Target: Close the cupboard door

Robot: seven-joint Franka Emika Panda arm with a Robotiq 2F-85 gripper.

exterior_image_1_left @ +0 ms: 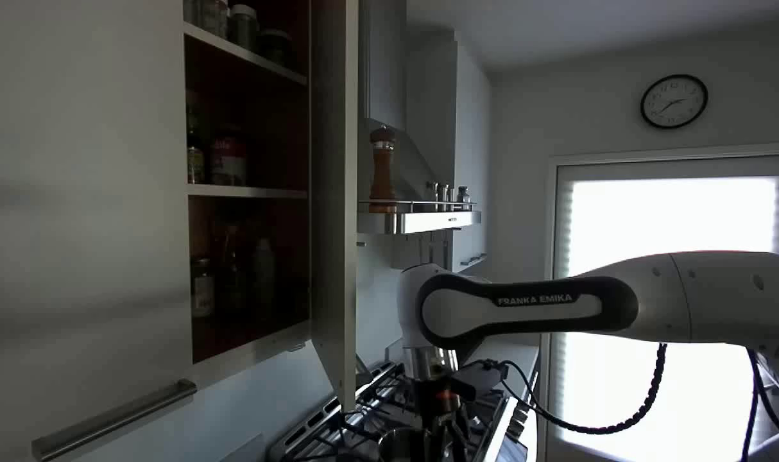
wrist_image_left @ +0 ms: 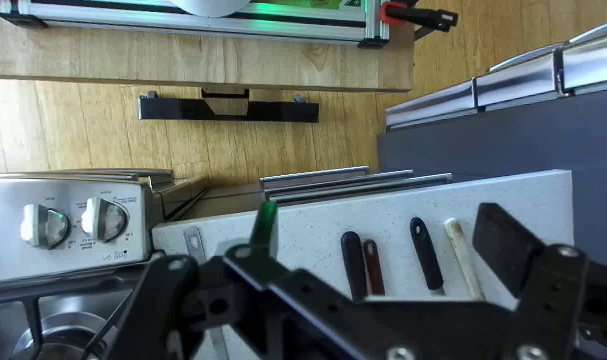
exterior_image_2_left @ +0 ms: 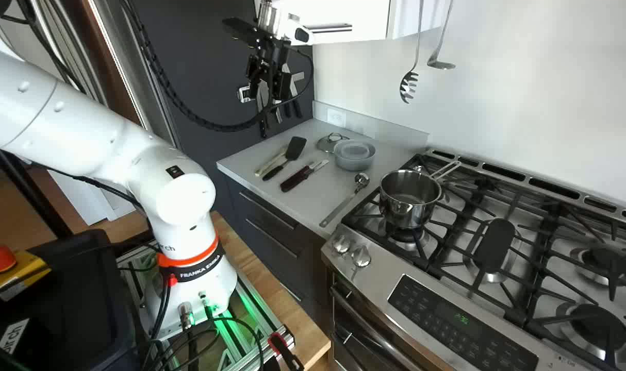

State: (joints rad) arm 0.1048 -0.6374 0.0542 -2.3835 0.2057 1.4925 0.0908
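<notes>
The cupboard door (exterior_image_1_left: 333,192) is a tall narrow grey panel in an exterior view. It stands swung open, seen nearly edge-on, and its outer face is hidden. The cupboard's inside shows dark shelves with jars and bottles (exterior_image_1_left: 228,157). The door is out of view in the wrist view. My gripper (exterior_image_1_left: 444,439) points down, to the right of the door's lower edge in that picture and apart from it. It also shows above the counter in an exterior view (exterior_image_2_left: 268,85). In the wrist view its two fingers (wrist_image_left: 383,232) are wide apart with nothing between them.
A wider grey panel with a bar handle (exterior_image_1_left: 115,417) is left of the open cupboard. The hood shelf (exterior_image_1_left: 421,222) bears a pepper mill (exterior_image_1_left: 382,170). A pot (exterior_image_2_left: 410,198) stands on the stove (exterior_image_2_left: 478,247). Utensils and a bowl (exterior_image_2_left: 354,154) lie on the counter (exterior_image_2_left: 323,198).
</notes>
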